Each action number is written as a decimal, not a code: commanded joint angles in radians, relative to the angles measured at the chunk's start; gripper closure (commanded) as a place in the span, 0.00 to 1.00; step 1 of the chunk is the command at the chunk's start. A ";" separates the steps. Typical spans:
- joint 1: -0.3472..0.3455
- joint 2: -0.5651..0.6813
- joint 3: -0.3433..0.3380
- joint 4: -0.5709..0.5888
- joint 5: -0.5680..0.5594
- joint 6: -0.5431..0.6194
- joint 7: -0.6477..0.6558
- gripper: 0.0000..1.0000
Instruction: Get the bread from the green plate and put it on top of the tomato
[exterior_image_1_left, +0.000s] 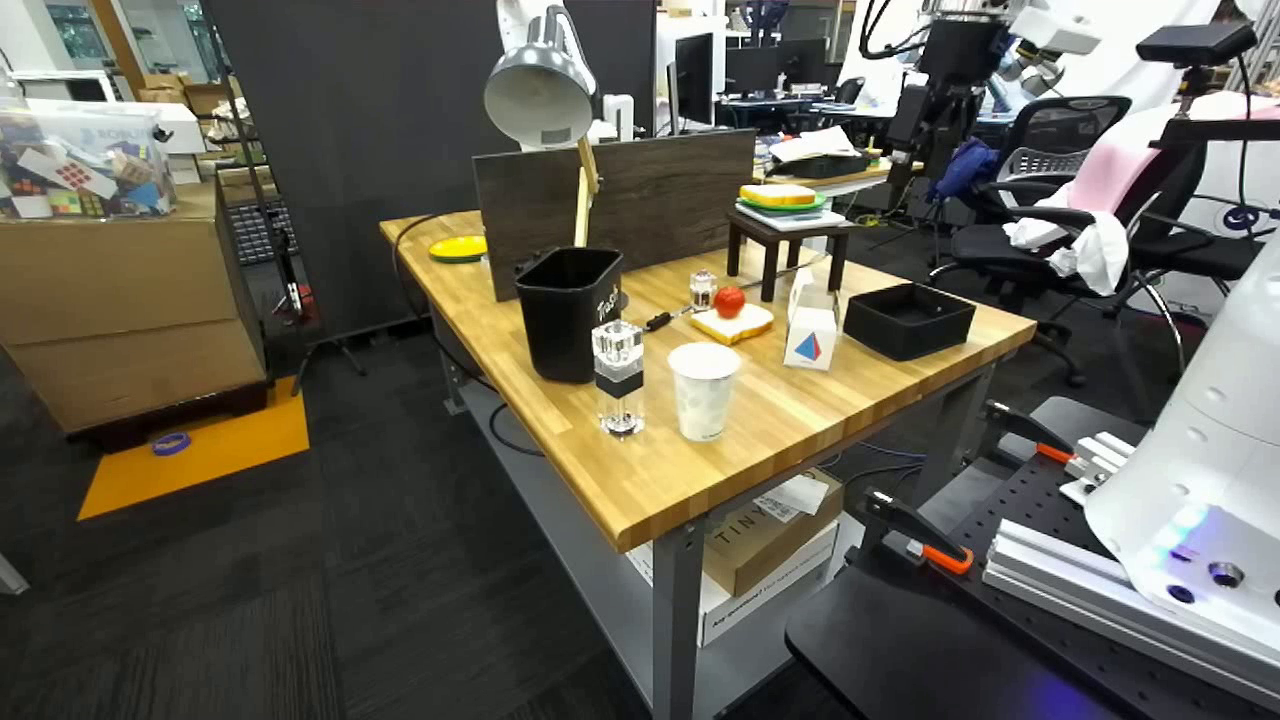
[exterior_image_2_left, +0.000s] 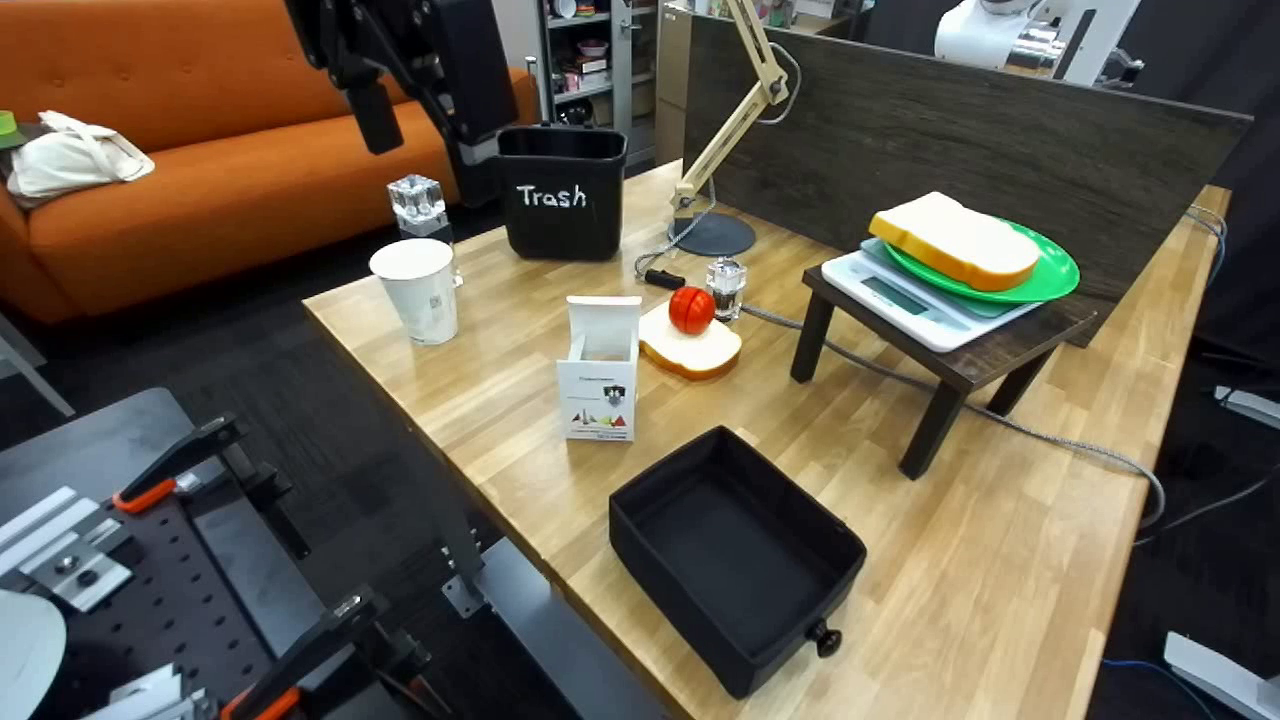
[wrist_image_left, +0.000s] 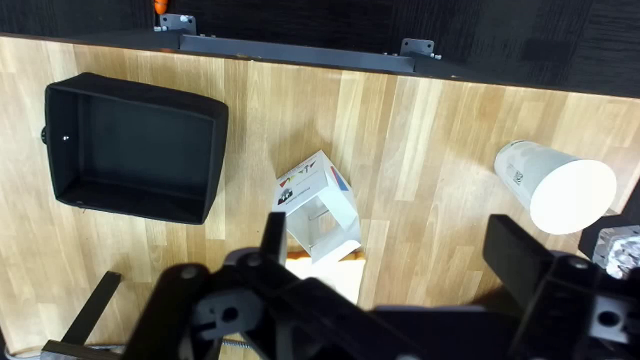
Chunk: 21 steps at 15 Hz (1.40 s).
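Note:
The bread (exterior_image_2_left: 955, 240) is a white-topped slice with an orange crust; it also shows in an exterior view (exterior_image_1_left: 776, 195). It lies on the green plate (exterior_image_2_left: 1058, 272), tilted a little. The red tomato (exterior_image_2_left: 691, 310) sits on a second bread slice (exterior_image_2_left: 705, 352) on the table; the tomato also shows in an exterior view (exterior_image_1_left: 729, 301). My gripper (wrist_image_left: 387, 225) is open and empty, high above the table; it shows in an exterior view (exterior_image_2_left: 425, 150) too. In the wrist view the tomato and plate are not visible; the second slice is partly hidden.
The plate rests on a white scale (exterior_image_2_left: 900, 305) on a dark stand (exterior_image_2_left: 945, 360). A white open box (exterior_image_2_left: 597, 395), black tray (exterior_image_2_left: 740, 560), paper cup (exterior_image_2_left: 418, 290), black bin (exterior_image_2_left: 563, 200), clear shakers (exterior_image_1_left: 619, 378), lamp (exterior_image_1_left: 540, 95) and dark panel (exterior_image_1_left: 660, 195) stand around.

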 joint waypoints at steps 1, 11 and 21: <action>-0.011 0.001 0.011 0.001 0.009 -0.002 -0.006 0.00; -0.006 0.047 0.024 0.045 -0.012 0.021 -0.022 0.00; -0.006 0.276 0.082 0.194 -0.138 0.050 -0.003 0.00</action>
